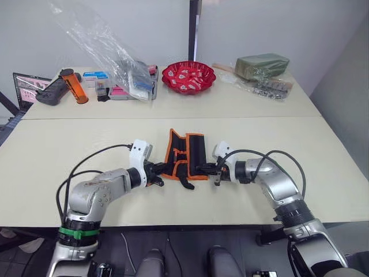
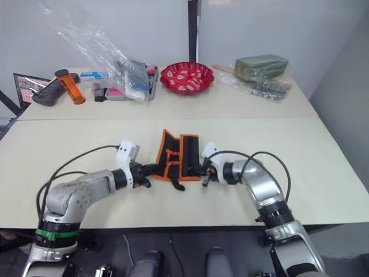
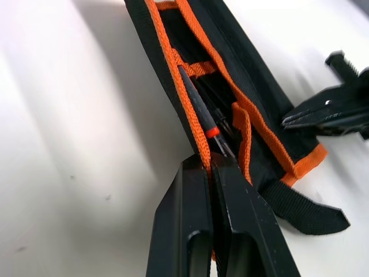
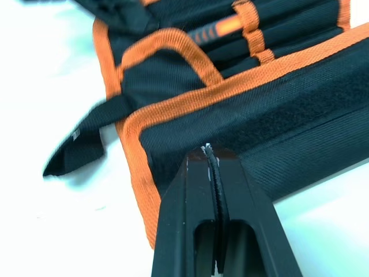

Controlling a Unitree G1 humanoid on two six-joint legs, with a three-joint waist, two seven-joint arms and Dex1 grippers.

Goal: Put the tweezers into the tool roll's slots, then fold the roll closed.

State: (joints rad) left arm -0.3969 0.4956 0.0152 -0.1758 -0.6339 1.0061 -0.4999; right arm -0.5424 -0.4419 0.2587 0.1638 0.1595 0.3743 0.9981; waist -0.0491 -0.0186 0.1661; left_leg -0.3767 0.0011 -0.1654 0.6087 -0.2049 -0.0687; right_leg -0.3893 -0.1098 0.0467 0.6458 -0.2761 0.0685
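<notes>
Two pale tables (image 1: 242,107) stand one behind the other, with a thin seam between them. On the far table, a red bowl (image 1: 188,77) sits near the middle and holds small wrapped pieces. To its left lies a crumpled clear plastic bag (image 1: 101,43), over some small boxes (image 1: 124,86). Further left stands an orange cylinder (image 1: 74,85), touching a dark grey device (image 1: 52,92). At the far left edge there is a dark screen (image 1: 26,86), perhaps a laptop. On the far right lies a green packet (image 1: 262,65) in clear wrapping.
</notes>
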